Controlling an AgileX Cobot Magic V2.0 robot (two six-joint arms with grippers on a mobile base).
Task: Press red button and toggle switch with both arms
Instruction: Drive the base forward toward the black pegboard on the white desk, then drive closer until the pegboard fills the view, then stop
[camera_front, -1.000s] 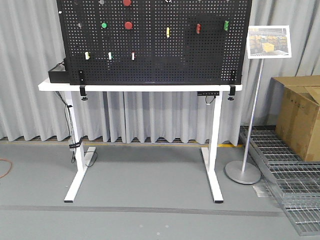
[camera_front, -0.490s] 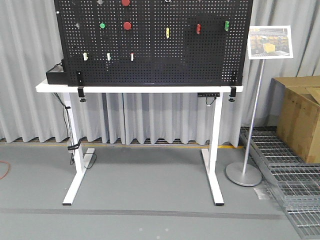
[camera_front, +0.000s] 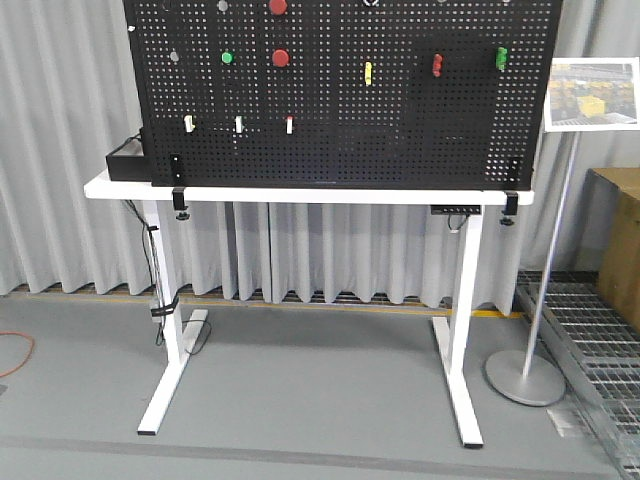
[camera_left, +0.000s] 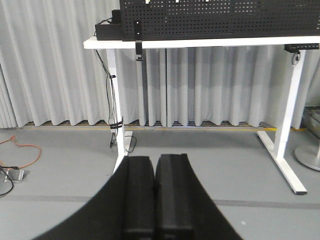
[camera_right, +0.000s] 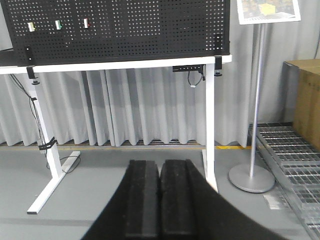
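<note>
This was a robot test lab in an industrial hall, not a home or office. A black perforated metal pegboard (camera_front: 340, 130) stood clamped on a white steel-legged table (camera_front: 300, 196) and carried a red round push-button (camera_front: 281, 58), a green round knob (camera_front: 227, 57) and small white-tipped switches (camera_front: 238, 124). Grey pleated curtains (camera_front: 60, 150) screened the walls at twelve o'clock. The floor was bare grey painted concrete (camera_front: 320, 400). At three o'clock of the table stood a silver pole sign stand (camera_front: 545, 300) beside a brown cardboard box (camera_front: 622, 240). A galvanised metal floor grating (camera_front: 590, 330) lay at four o'clock. An orange cable (camera_front: 15, 352) trailed at eight o'clock.
</note>
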